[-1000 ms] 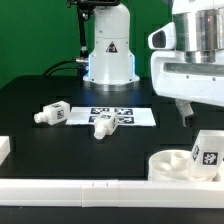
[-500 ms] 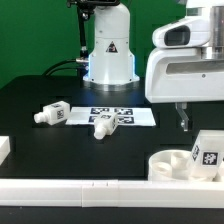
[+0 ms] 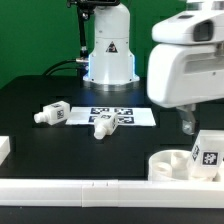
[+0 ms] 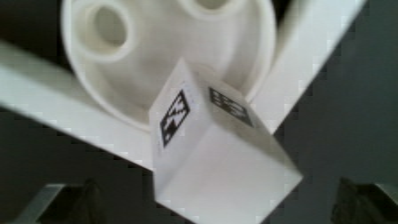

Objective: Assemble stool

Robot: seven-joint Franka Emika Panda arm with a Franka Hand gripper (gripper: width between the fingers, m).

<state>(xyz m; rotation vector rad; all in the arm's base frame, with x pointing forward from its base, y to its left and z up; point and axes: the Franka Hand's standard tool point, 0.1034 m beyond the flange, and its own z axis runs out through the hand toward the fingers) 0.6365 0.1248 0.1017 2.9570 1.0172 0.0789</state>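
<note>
One leg (image 3: 207, 152) stands on the seat (image 3: 170, 162), directly beneath the gripper (image 3: 189, 124); jaws wide, holding nothing; gripper has risen slightly in the last second; judged: grasp being lined up.

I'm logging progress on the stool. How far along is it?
Done: an upright leg stands at the seat; how firmly it is joined cannot be told. In hand: nothing; the gripper hovers by that leg, jaws apart. Left: a loose leg lies on the table, and a second loose leg lies at the marker board's edge.
</note>
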